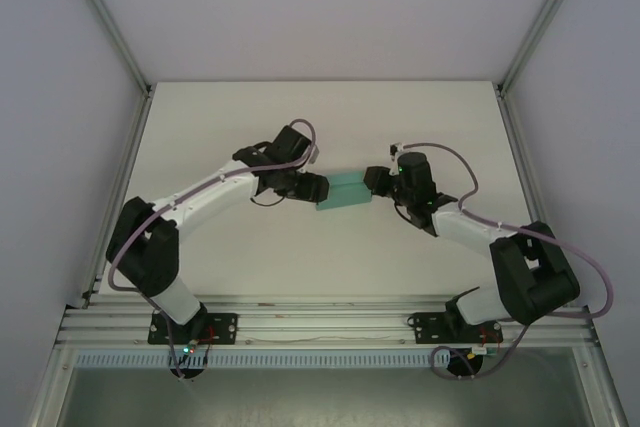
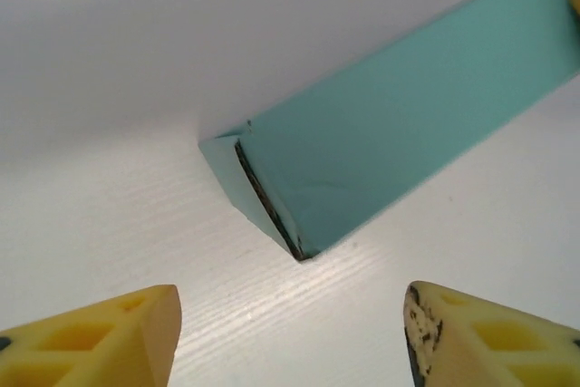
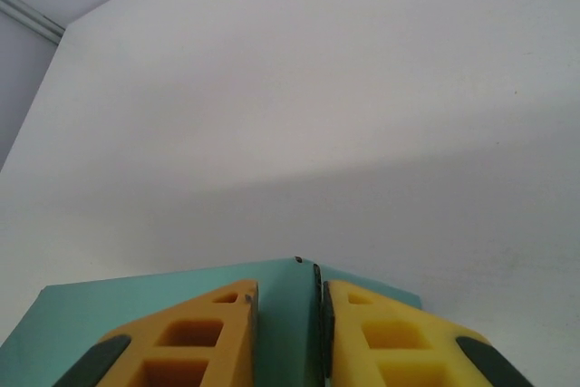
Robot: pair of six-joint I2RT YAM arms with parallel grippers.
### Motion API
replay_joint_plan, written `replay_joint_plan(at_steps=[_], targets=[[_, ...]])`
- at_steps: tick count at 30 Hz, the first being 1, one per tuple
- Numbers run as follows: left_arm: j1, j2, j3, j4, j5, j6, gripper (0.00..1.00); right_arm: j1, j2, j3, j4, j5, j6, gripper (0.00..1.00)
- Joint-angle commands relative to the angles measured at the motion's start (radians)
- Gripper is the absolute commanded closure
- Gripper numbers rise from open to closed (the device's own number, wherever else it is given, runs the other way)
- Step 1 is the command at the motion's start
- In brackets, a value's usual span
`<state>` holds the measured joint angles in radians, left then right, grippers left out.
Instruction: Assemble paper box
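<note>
While the left claw (image 2: 292,314) stands spread, its yellow fingers (image 2: 118,333) clear of the box (image 2: 390,124) just ahead, the right claw (image 3: 290,289) is pressed nearly together, pinching a thin teal edge of that box. From above, the box is held up above the white surface (image 1: 250,127) near its middle, between the two claws, one end facing the left claw.
</note>
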<state>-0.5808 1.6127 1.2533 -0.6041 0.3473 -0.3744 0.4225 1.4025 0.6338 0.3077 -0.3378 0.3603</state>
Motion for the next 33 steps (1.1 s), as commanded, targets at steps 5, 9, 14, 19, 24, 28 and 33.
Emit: replay_joint_plan(at_steps=[5, 9, 14, 19, 24, 28, 33], targets=[[0.048, -0.073, 0.023, 0.06, -0.025, -0.094, 0.12, 0.005, 0.035, -0.065, -0.1, -0.003, 0.036, 0.77], [0.099, -0.038, -0.025, 0.191, 0.109, -0.159, 0.17, 0.007, 0.042, -0.068, -0.07, -0.002, 0.057, 0.77], [0.111, -0.013, -0.099, 0.259, 0.134, -0.156, 0.22, 0.006, 0.048, -0.062, -0.084, 0.026, 0.053, 0.77], [0.117, 0.018, -0.215, 0.343, 0.168, -0.17, 0.32, 0.007, 0.068, -0.077, -0.063, 0.022, 0.074, 0.77], [0.147, 0.037, -0.376, 0.502, 0.21, -0.233, 0.51, 0.005, 0.087, -0.117, -0.013, 0.01, 0.08, 0.77], [0.148, 0.058, -0.461, 0.616, 0.233, -0.255, 0.66, 0.004, 0.126, -0.136, 0.016, -0.021, 0.046, 0.8], [0.147, 0.07, -0.515, 0.687, 0.219, -0.237, 0.81, 0.003, 0.156, -0.171, 0.094, -0.037, 0.04, 0.9]])
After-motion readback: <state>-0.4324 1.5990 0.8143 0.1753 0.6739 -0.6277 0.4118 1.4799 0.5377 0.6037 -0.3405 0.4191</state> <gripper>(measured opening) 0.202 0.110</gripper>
